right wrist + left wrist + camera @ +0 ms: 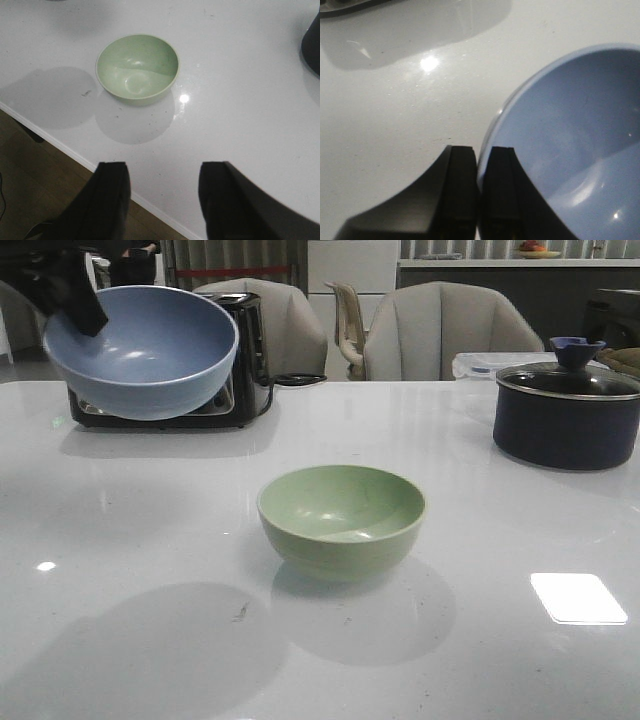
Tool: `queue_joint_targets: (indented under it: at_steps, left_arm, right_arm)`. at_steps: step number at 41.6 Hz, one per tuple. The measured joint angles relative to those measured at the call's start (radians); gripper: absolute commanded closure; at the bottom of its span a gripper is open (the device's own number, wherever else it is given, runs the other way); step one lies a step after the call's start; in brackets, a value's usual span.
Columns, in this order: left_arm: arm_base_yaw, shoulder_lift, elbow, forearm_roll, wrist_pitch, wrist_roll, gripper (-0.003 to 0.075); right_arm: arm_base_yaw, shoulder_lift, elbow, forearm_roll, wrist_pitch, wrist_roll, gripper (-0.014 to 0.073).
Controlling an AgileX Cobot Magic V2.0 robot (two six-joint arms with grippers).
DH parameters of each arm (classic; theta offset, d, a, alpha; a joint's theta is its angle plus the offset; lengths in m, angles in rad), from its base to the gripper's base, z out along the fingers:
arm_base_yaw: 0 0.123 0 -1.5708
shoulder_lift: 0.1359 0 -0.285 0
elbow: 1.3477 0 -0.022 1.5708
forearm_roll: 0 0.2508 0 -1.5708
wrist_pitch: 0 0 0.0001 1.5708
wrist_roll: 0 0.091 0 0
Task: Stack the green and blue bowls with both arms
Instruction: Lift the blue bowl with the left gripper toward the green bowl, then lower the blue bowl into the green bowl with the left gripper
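Matte dusty-blue bowl [140, 350] hangs tilted, above and to the left of the round sage-green bowl [341, 518]; left gripper [478, 167] pinches its rim. Right gripper [162, 195] hovers with fingers spread, empty.

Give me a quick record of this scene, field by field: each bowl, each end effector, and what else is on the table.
blue bowl: lifted off the table, tilted, rim pinched
left end effector: shut on blue bowl
green bowl: upright on the white table, empty, untouched
right end effector: open, above the table's near edge, holding nothing
stacking: not yet done
other items: dark lidded pot, black toaster
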State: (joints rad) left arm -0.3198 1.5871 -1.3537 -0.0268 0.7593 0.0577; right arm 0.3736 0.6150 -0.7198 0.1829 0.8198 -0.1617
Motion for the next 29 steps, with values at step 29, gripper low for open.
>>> queue_joint_targets:
  at_steps: [29]
  left_arm:
    - [-0.274,0.157,0.003,-0.060,-0.157,0.000,0.0620]
  right_arm:
    - [0.000,0.000,0.000,0.000,0.000,0.000,0.0150]
